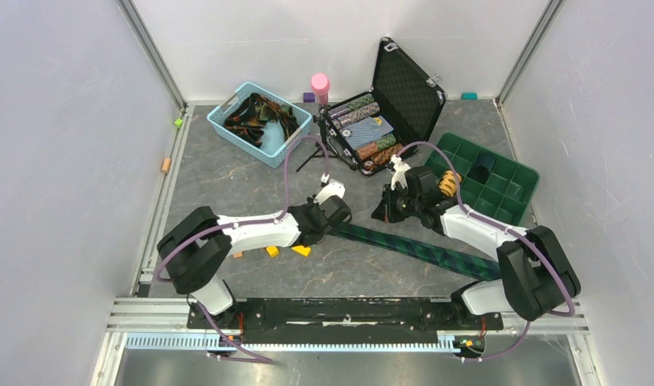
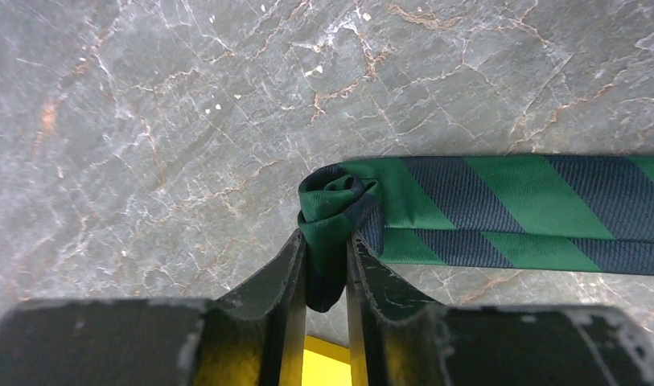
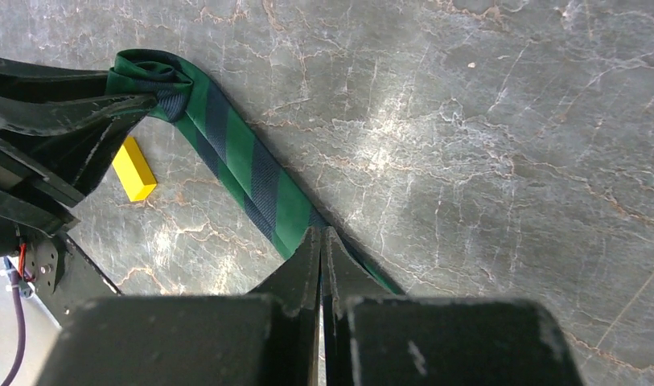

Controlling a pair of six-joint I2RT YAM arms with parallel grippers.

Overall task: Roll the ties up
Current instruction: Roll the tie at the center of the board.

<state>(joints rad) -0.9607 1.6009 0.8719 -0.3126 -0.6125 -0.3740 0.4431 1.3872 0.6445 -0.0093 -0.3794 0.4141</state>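
Left wrist view: the left gripper pinches the rolled-up end of a green-and-navy striped tie between its two fingers. The small roll bulges out just past the fingertips. From the roll, the rest of the tie lies flat on the grey marble-patterned table and runs off to the right. A bit of a yellow block shows below the fingers.

The right wrist view shows the right gripper with its jaws pressed together, nothing between them. Its tip is right over the flat strip of the tie, further along from the roll; whether it touches the cloth cannot be told.

From the top camera, the tie stretches across the near middle of the table, from the left gripper toward the right arm's base. An orange block lies just beside the yellow one, near the left arm. Further back stand a blue basket holding loose ties, an open black case, and a green tray with a yellow-orange roll in one compartment on its left side.
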